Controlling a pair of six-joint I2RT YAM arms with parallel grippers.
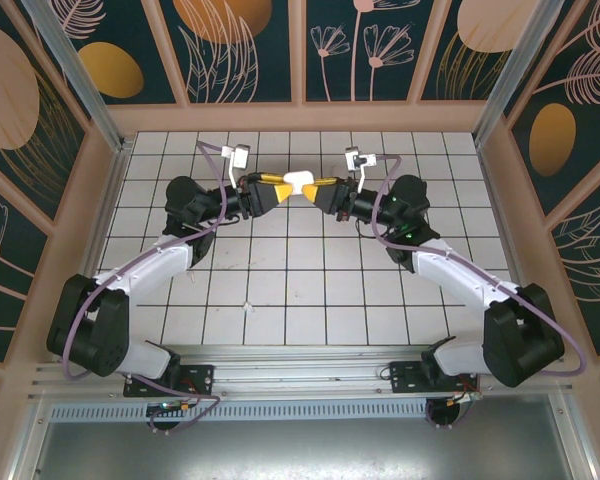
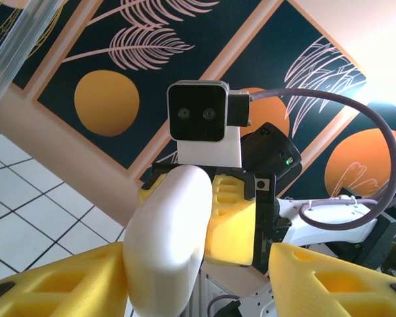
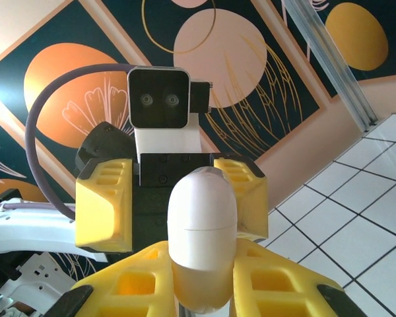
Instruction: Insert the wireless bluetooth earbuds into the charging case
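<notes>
Charging case (image 3: 201, 211) — tight in right hand (image 3: 201, 264)

A robotics lab test booth: 2 robot arms (image 1: 150, 268) bolted to a metal rail (image 1: 300, 376), white tiled table (image 1: 300, 290), leaf-print wall panels (image 1: 242, 50) all round.

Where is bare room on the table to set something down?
Free: the tiles between left arm and right arm, except one tiny white bit; also both far corners. Crowded: far middle, where left gripper and right gripper meet at the charging case.
</notes>
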